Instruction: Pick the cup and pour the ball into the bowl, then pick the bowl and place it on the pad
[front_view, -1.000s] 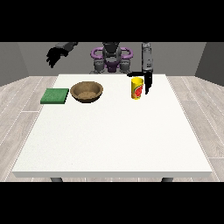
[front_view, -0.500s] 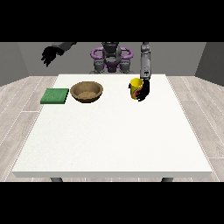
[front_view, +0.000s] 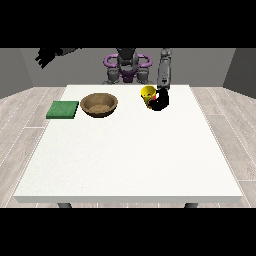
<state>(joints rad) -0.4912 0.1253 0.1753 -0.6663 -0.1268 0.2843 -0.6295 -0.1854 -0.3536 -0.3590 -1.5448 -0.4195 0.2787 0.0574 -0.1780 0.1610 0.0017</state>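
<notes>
A yellow cup (front_view: 147, 95) is held tilted just above the table, its mouth leaning toward the view's left. The black hand at the view's right (front_view: 160, 101) is curled round the cup's lower side. No ball shows. A brown wooden bowl (front_view: 99, 104) stands on the table left of the cup, a clear gap apart. The green pad (front_view: 63, 109) lies flat at the bowl's left, by the table's left edge. The hand at the view's left (front_view: 46, 55) is raised high, off to the side of the table, with nothing in it.
The white table (front_view: 130, 160) stretches wide toward the camera in front of the bowl and cup. The robot's purple and grey torso (front_view: 127, 65) stands behind the far edge.
The cup has been lifted and tipped toward the bowl, shifting slightly left. The hand at the view's left has risen higher and swung further out.
</notes>
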